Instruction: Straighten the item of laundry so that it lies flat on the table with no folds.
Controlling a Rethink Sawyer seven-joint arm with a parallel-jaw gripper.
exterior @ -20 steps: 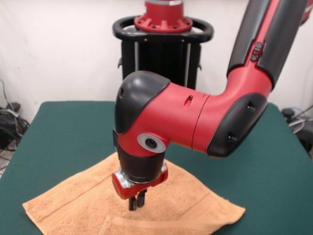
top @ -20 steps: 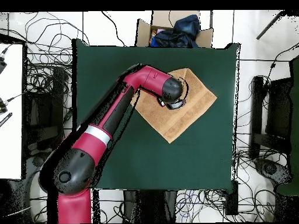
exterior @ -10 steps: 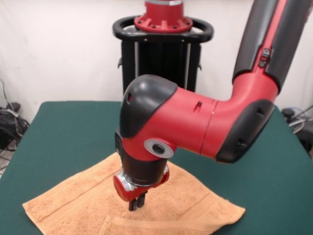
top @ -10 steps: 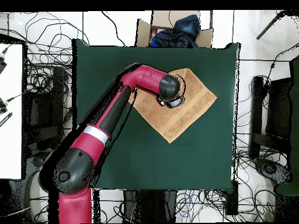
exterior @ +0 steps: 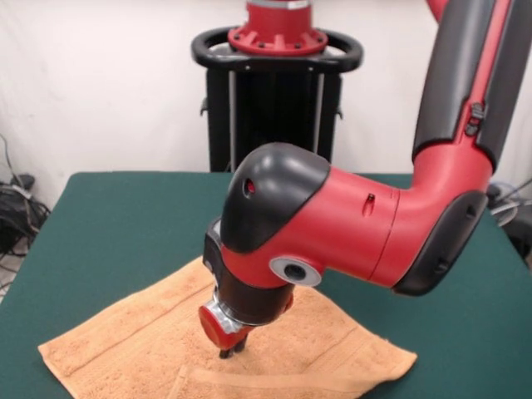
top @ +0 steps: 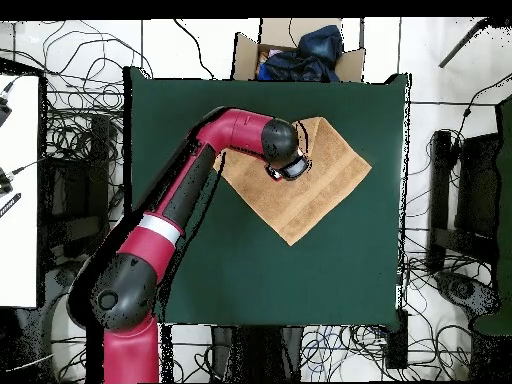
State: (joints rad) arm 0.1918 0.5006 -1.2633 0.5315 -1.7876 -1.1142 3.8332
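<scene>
The peach-tan towel (exterior: pixel 166 345) lay on the dark green bench (exterior: pixel 116 224), turned cornerwise so that in the overhead view it showed as a diamond (top: pixel 320 185) in the upper middle of the bench top (top: pixel 330 270), nearer the edge away from the robot's base. In the front view its nearest part carried a folded-over strip (exterior: pixel 266 384) running along the picture's lower edge, and a woven border band (exterior: pixel 353 353) crossed the cloth toward its right-hand corner. The rest of the towel that showed looked fairly flat. The red and black arm (exterior: pixel 366 241) reached down over the towel, its bulky wrist hiding part of the cloth. The claw (exterior: pixel 230 350) pointed down at the middle of the towel, with its dark tips drawn close together, narrow, and no cloth seen between them; they stood at or just above the surface, and whether they touched it could not be told. From above, the claw's end (top: pixel 283 169) sat over the left half of the diamond. Beyond the bench's far edge in the overhead view stood an open cardboard box (top: pixel 300 52) with dark blue things in it.
</scene>
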